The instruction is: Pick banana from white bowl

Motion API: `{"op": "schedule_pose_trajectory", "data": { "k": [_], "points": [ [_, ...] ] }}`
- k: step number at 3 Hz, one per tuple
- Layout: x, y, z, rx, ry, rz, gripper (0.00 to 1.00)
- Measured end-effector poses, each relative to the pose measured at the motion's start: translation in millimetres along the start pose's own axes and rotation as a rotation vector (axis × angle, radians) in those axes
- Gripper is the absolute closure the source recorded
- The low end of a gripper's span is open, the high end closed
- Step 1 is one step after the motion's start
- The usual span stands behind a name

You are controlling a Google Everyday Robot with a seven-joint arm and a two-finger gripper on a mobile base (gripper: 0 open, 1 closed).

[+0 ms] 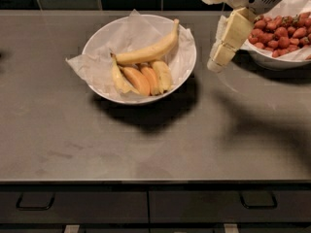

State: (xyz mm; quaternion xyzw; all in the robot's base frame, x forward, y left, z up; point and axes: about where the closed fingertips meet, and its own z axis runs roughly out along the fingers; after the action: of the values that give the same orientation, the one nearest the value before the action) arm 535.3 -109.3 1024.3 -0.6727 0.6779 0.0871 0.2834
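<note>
Grey counter (146, 144), prob. dark tiles (68, 1) behind; gripper (222, 32) hovers beside white bowl (190, 67).

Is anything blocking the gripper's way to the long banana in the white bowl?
Nothing visible does. The gripper hangs right of the white bowl, in front of the strawberry bowl; the banana lies uncovered beside the shorter bananas.

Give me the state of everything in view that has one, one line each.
banana: lying ungripped in the white bowl, atop the shorter bananas.
white bowl: upright, paper-lined.
gripper: in the air right of the white bowl, clear of the banana.
strawberry bowl: upright, full.
drawers: shut.
</note>
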Motion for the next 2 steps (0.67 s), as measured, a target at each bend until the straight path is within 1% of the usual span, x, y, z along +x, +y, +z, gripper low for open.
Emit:
{"op": "schedule_pose_trajectory", "data": {
  "k": [1, 2],
  "points": [
    [-18, -19, 22, -0.025, -0.054, -0.042, 0.0],
    [-39, -36, 51, -0.078, -0.109, -0.081, 0.0]
  ]
}}
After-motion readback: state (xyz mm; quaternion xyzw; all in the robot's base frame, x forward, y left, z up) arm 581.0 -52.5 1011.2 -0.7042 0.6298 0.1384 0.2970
